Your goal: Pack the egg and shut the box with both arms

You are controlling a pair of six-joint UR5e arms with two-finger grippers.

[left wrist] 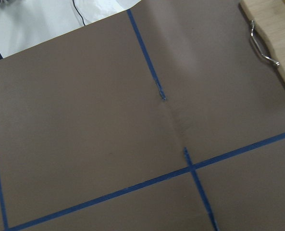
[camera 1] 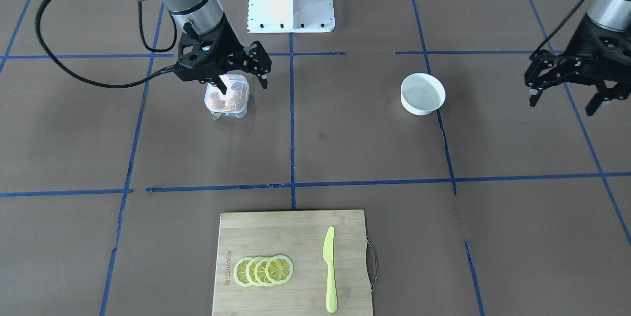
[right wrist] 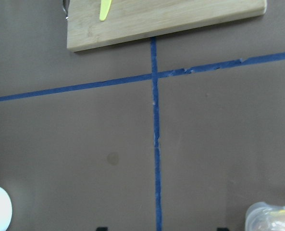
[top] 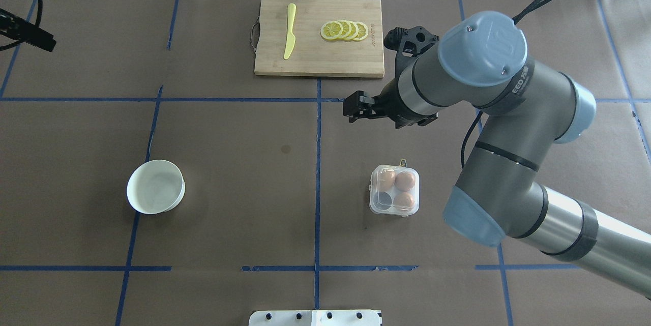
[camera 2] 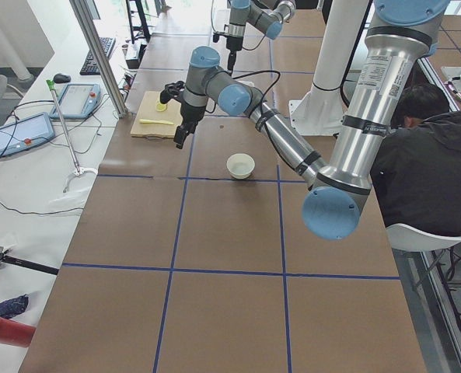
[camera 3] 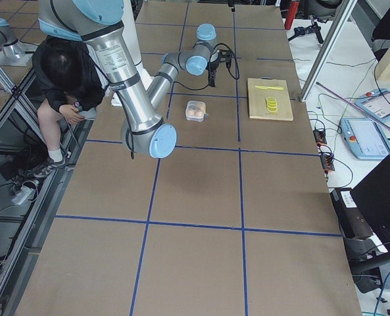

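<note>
The clear four-cell box (top: 380,203) sits on the table right of centre, with its lid down as far as I can tell. It holds three brown eggs (top: 405,180), and the cell nearest the robot and the table's middle is empty. A yellow cord shows at the box's edge (camera 1: 220,114). My right gripper (camera 1: 241,82) hovers open and empty well above the table, beyond the box (camera 1: 240,105); one of its fingers (top: 356,107) shows in the overhead view. The box's corner (right wrist: 272,216) shows in the right wrist view. My left gripper (camera 1: 562,101) is open and empty, high at the table's far left side.
A white bowl (top: 155,186) stands empty on the left half. A wooden cutting board (top: 319,56) at the far edge carries a yellow knife (top: 290,31) and lemon slices (top: 345,30). A seated person (camera 2: 424,155) is beside the robot's base.
</note>
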